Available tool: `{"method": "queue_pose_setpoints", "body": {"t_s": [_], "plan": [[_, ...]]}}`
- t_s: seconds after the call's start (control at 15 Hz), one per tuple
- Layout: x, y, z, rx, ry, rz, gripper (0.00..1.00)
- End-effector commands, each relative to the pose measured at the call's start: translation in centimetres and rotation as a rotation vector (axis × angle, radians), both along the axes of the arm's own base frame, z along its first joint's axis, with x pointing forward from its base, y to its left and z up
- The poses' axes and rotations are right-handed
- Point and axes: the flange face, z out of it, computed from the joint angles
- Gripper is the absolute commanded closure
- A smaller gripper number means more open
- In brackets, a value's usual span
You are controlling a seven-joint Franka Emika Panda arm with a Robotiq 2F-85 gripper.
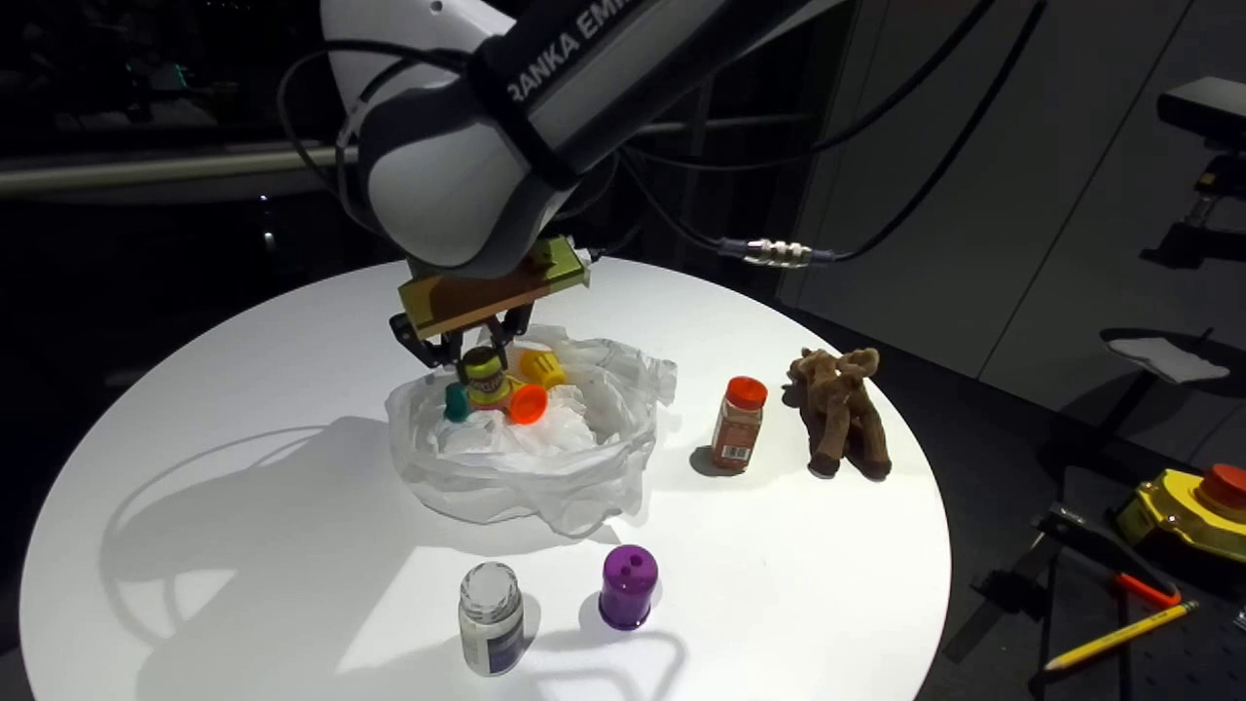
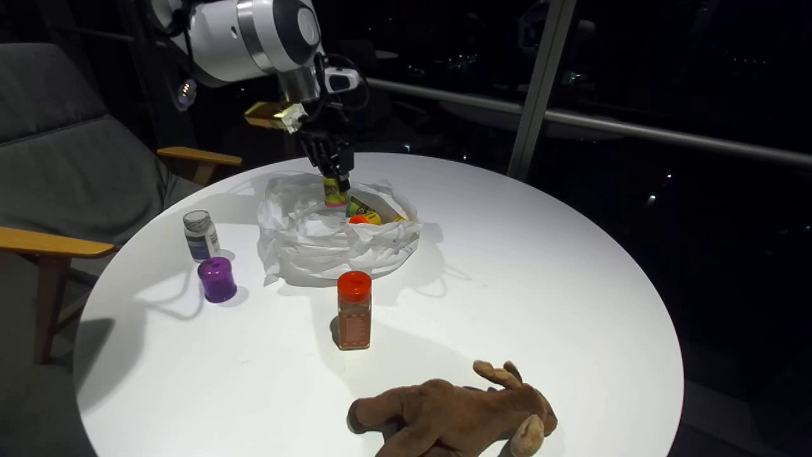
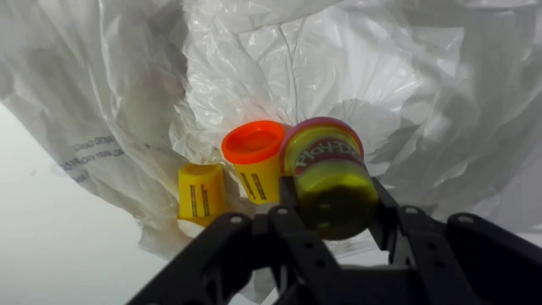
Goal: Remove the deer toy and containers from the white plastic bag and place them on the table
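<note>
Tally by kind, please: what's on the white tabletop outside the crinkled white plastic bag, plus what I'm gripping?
Toys: 1 (brown plush deer toy)
Standing containers: 3 (clear red-capped jar, purple plastic cylinder, white-grey bottle)
Tubs in the gripper: 1 (yellow pink-rimmed Play-Doh tub)
Total: 5

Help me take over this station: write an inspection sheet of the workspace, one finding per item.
Surface: white round table, brightly lit in part, shaded in part.
Job's things: deer toy, red-lidded jar, purple container and white-grey jar out on the table; white plastic bag holds at least an orange-lidded tub and a yellow tub.
Clutter: yellow pencil, off the table.
Gripper: shut on a yellow-green tub, pink end down, over the bag; whether fully lifted out, cannot tell.
Cables: black cables beside the robot arm, one with a metal connector.
Surroundings: grey chair next to the table; yellow box with a red button off to the side.
</note>
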Motion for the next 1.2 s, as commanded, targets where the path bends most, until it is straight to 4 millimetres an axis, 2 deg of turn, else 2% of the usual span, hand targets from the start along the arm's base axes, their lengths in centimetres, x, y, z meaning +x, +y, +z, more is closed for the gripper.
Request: {"method": "queue_pose_setpoints", "body": {"t_s": [0.0, 0.27, 0.53, 0.87, 1.13], "plan": [[-4.7, 1.6, 4.3, -0.014, -0.031, -0.072, 0.82], [-9.6, 2.8, 5.9, -0.033, -0.048, -0.172, 0.82], [-15.4, 1.6, 5.3, -0.071, -0.029, -0.329, 0.82], [-22.3, -2.4, 3.8, -0.042, 0.033, -0.442, 0.82], [-27.6, -7.5, 0.8, 0.051, 0.111, -0.456, 0.82]]}}
